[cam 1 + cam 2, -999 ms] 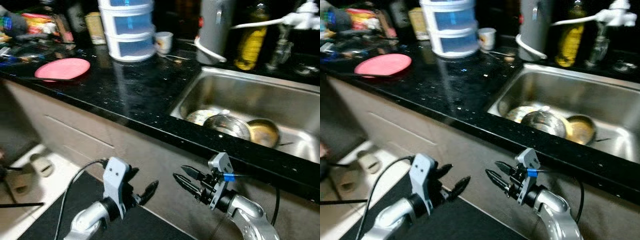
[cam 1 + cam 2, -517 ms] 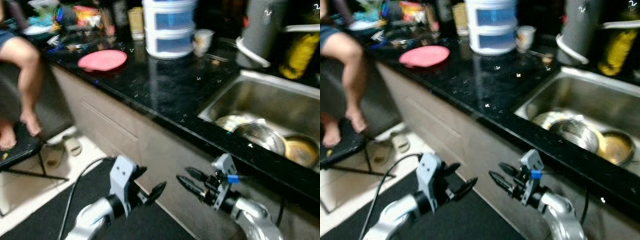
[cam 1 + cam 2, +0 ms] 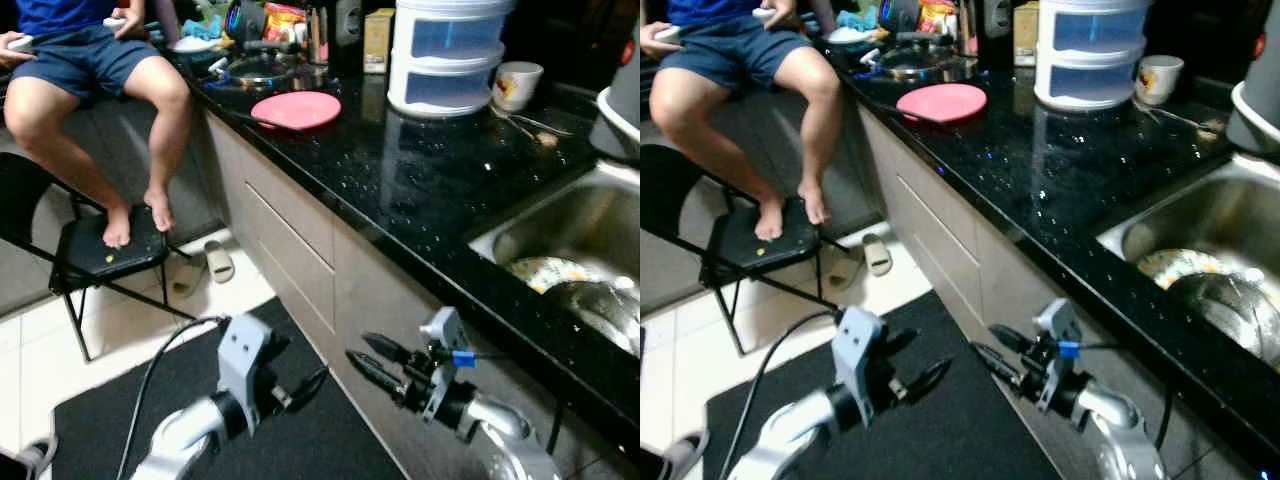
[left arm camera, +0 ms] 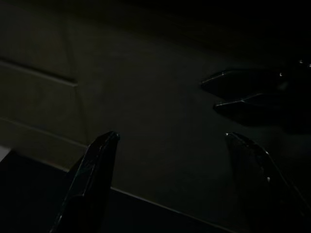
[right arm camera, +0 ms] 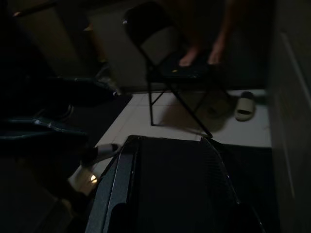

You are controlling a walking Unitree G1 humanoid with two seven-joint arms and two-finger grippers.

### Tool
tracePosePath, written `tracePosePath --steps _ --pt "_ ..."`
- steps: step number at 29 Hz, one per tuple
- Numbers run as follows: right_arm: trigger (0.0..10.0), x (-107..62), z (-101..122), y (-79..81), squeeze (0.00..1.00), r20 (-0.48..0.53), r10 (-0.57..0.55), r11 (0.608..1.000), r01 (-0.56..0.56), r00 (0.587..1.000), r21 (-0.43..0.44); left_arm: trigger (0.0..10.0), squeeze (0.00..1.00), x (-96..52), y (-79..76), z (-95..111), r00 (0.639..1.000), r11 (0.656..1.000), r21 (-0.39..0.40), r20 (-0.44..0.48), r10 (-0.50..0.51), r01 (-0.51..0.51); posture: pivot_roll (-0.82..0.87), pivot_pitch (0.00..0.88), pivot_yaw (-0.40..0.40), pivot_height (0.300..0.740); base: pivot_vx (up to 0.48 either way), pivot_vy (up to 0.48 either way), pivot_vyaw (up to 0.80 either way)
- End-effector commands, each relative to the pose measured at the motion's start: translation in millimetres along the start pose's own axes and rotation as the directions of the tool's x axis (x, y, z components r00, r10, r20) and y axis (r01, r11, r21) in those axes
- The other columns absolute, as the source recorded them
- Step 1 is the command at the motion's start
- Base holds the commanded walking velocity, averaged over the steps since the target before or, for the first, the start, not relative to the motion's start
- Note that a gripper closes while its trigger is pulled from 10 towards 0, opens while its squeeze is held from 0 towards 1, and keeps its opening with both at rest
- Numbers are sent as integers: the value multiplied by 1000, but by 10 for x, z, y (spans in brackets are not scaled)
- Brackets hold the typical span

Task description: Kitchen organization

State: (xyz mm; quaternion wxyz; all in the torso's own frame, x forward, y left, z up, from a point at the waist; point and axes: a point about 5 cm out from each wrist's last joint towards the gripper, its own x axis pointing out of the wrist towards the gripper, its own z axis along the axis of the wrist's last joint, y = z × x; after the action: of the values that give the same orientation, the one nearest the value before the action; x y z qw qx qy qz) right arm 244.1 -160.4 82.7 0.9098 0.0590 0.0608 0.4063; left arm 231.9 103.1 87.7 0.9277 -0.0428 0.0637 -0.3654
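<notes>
The camera has swung left since a second ago, bringing a seated person [image 3: 90,60] with feet on one folding chair [image 3: 95,250] into view. One glossy speckled black worktop [image 3: 420,190] carries one round pink plate [image 3: 296,109]. Below its edge, left pincer [image 3: 300,385] and right pincer [image 3: 372,362] hang released.

the black speckled desk [image 3: 420,190] carries a pink plate [image 3: 296,109], a white stacked drawer box [image 3: 445,55], a white cup [image 3: 517,85] and a pan [image 3: 258,68]; the tiled floor [image 3: 120,330] bears a black mat [image 3: 190,390], slippers [image 3: 205,265] and a folding chair [image 3: 90,255]
</notes>
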Motion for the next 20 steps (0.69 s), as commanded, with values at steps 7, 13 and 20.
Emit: tracePosePath --steps 7,13,20 --pt "10000 37 -9 38 0 7 22 1000 -22 1000 10 10000 0 -22 17 -55 1000 1000 0 -29 0 0 -14 0 13 740 0 0 794" --pt "10000 40 -9 40 0 8 29 1000 -29 1000 10 10000 0 -4 1 -42 1000 1000 7 -25 -7 7 -15 0 13 740 0 0 793" --pt "10000 40 -7 38 0 10 30 999 -30 1000 10 10000 0 1 -2 -40 1000 1000 12 -26 -12 12 -15 0 13 740 0 0 791"
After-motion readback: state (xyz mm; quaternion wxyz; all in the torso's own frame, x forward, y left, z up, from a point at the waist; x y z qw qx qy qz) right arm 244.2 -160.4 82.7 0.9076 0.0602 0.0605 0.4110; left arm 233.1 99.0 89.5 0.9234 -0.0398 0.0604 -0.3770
